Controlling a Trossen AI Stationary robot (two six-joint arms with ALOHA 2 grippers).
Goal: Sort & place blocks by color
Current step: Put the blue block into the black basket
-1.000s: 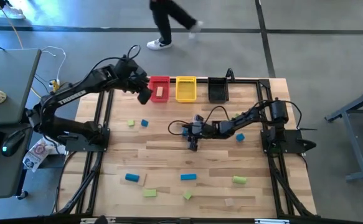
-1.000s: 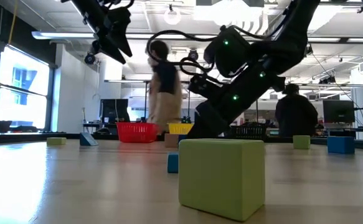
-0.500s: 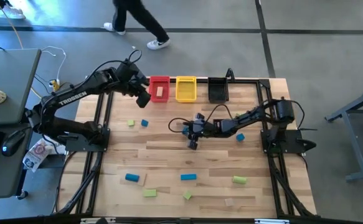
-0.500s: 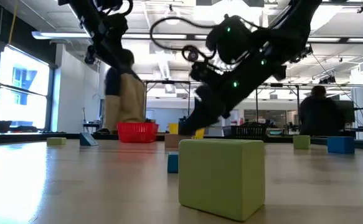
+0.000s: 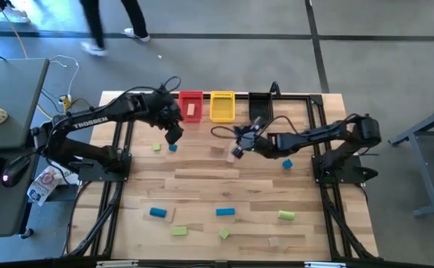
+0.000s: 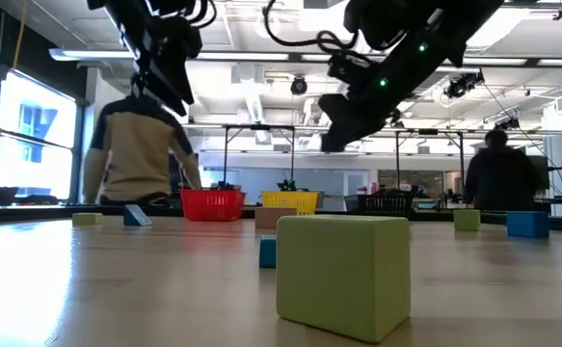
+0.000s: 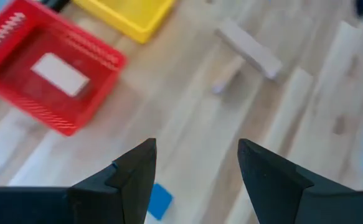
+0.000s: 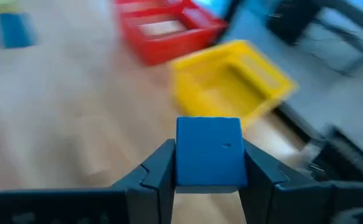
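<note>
Wooden counter [image 5: 224, 182] in an open workshop; a person walks the floor beyond its far edge. Red bin [image 5: 190, 106], yellow bin [image 5: 222, 106] and black bin [image 5: 260, 107] stand in a row at the far edge.

Blue block [image 8: 208, 151]: clamped between the fingers of the right tool [image 8: 207, 163], lifted clear of the counter, near the yellow bin and facing it.

Red bin already holds one pale wood block [image 7: 60, 72]. Another wood block [image 7: 248, 48] lies on the counter near the bins. Loose blocks elsewhere: blue cube [image 5: 173, 147] and green one [image 5: 156, 147] toward the left edge, blue one [image 5: 286, 164] toward the right, a scatter of blue, green and wood along the near edge; a large-looking green block [image 6: 344, 275] sits just before the low camera.

Left tool [image 7: 197, 167]: fingers apart, holding nothing, above the blue cube.

Step, as judged: right arm in transport, carrying blue to a bin. Next move needs the block brought squarely over the chosen bin's opening, then release; which bin takes blue cannot be told.
</note>
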